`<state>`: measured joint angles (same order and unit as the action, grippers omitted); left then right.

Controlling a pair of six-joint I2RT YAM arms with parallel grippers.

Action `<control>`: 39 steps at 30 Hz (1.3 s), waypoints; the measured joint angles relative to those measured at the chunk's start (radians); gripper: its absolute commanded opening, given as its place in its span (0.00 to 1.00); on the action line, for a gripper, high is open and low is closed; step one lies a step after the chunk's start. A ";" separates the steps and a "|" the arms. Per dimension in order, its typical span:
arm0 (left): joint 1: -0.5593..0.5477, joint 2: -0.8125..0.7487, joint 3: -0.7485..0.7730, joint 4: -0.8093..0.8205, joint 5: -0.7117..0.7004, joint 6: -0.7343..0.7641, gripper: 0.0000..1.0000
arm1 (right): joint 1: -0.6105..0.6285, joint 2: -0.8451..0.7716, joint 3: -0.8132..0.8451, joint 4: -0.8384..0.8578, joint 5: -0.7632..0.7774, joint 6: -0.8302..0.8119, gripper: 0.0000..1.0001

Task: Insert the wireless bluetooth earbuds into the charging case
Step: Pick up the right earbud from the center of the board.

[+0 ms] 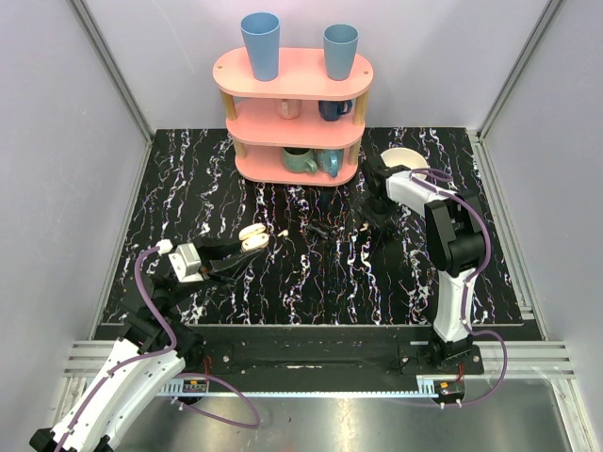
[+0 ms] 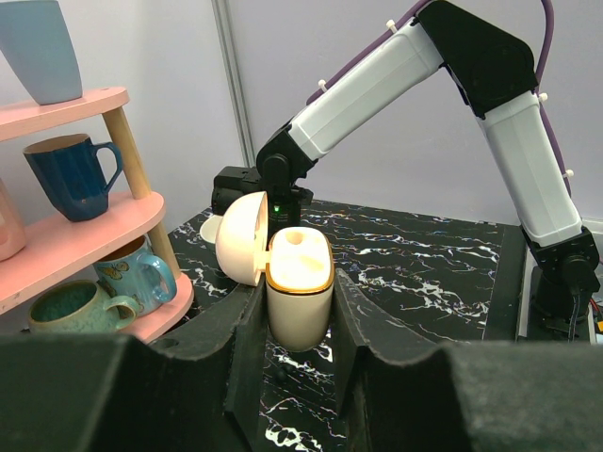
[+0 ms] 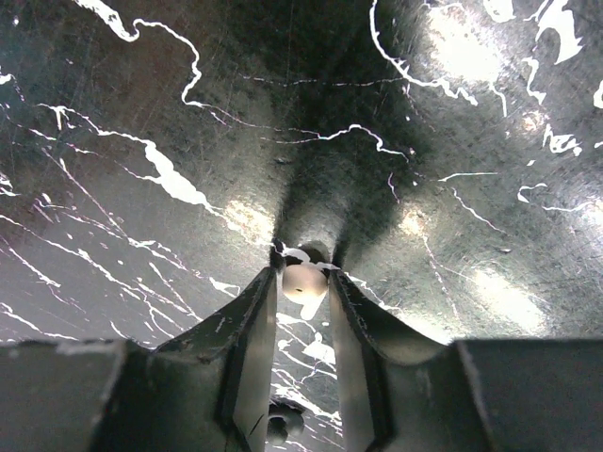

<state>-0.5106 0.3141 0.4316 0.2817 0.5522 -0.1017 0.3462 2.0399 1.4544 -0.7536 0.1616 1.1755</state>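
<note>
My left gripper (image 2: 300, 311) is shut on the charging case (image 2: 300, 294), a cream-white case held upright just above the black marbled table. Its lid (image 2: 241, 237) hangs open to the left. From above, the case (image 1: 252, 237) sits left of centre at the left gripper (image 1: 247, 247). One off-white earbud (image 3: 303, 281) lies on the table between the tips of my right gripper (image 3: 305, 282), whose fingers press against both of its sides. Seen from above, the right gripper (image 1: 366, 223) reaches down at centre right, and the earbud is hidden under it there.
A pink three-tier shelf (image 1: 294, 122) with blue cups and mugs stands at the back centre. A round cream bowl (image 1: 403, 157) sits behind the right arm (image 1: 452, 240). Grey walls close in the marbled table (image 1: 320, 282) on three sides.
</note>
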 measured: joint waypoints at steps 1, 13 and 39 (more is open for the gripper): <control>0.000 0.000 0.000 0.000 0.000 0.000 0.00 | 0.001 0.000 0.000 0.000 0.003 0.000 0.33; 0.000 0.000 0.000 -0.002 0.000 0.000 0.00 | 0.001 -0.002 -0.004 0.009 0.011 -0.021 0.17; 0.000 0.083 0.029 -0.029 0.000 -0.003 0.00 | 0.423 -0.693 -0.159 0.287 0.461 -0.583 0.00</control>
<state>-0.5106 0.3969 0.4606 0.2531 0.5518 -0.1047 0.7689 1.3472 1.2953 -0.4664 0.6224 0.5922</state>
